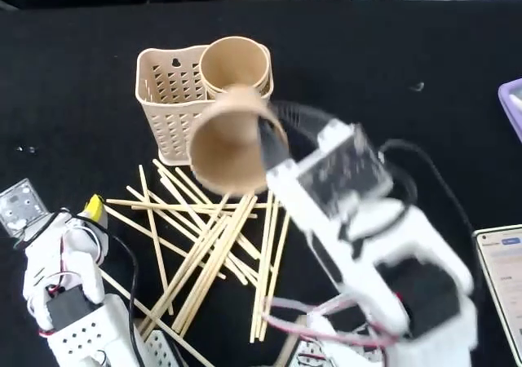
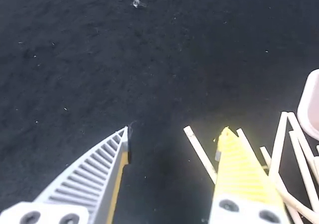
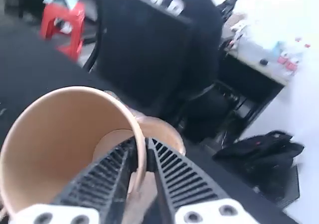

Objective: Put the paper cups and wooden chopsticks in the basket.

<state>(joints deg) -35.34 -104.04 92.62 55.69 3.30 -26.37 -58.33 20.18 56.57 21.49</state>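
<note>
The right tool [image 3: 142, 145] is nearly closed, pinching the wall of a paper cup [image 3: 60, 139], one side inside the rim and the other outside. From above, that cup [image 1: 228, 147] hangs tilted, mouth up toward me, just in front of the basket [image 1: 167, 98], where a second cup [image 1: 235, 64] already sits. The left tool [image 2: 174, 134] is spread wide and holds nothing, low over the black bench [image 1: 391, 57], its yellow tip beside the ends of the chopsticks [image 2: 284, 149] scattered there [image 1: 204, 236].
</note>
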